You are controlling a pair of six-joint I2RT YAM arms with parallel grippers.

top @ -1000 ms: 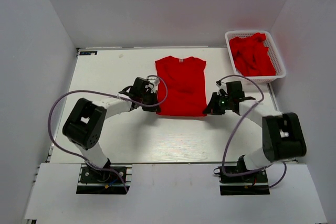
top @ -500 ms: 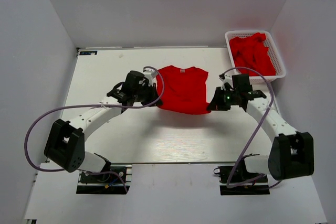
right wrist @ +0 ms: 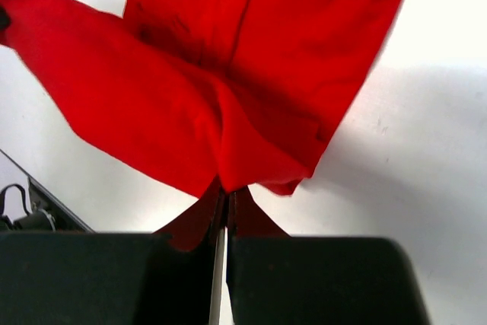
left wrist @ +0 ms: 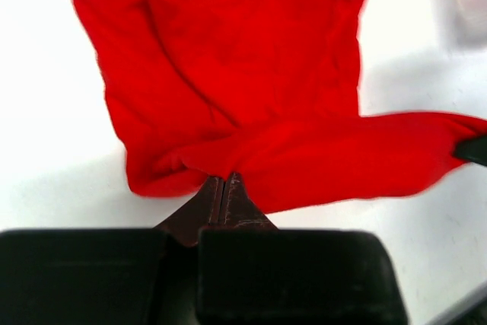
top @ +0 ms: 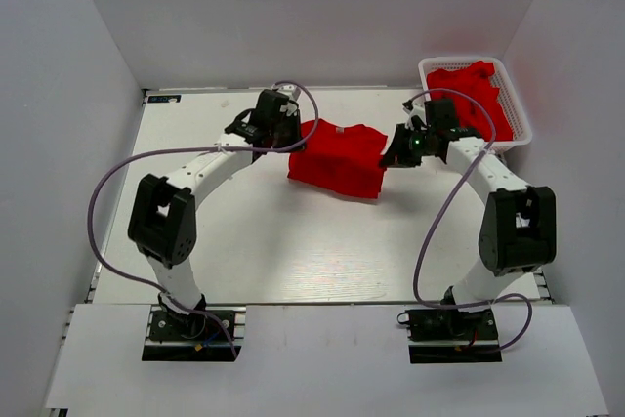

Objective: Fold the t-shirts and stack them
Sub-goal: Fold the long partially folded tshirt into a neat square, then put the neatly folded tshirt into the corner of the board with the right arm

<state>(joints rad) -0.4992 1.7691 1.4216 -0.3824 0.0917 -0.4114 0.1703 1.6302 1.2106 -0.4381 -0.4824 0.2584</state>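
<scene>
A bright red t-shirt (top: 337, 158) lies at the back middle of the white table, its lower half lifted and carried over the upper half. My left gripper (top: 293, 134) is shut on the hem's left corner, and my right gripper (top: 391, 155) is shut on the right corner. In the left wrist view the jaws (left wrist: 223, 180) pinch the red cloth (left wrist: 251, 81), with the hem stretching away to the right. The right wrist view shows the gripper (right wrist: 227, 188) clamped on a bunched corner of the shirt (right wrist: 251, 89). More red t-shirts (top: 474, 100) lie heaped in the basket.
A white mesh basket (top: 521, 112) stands at the back right corner, close behind the right arm. White walls enclose the table on the left, back and right. The arms' bases sit at the near edge.
Both grippers have carried the shirt's bottom hem from the near side up and back toward the collar, folding the shirt over itself. Both arms now reach further back.
</scene>
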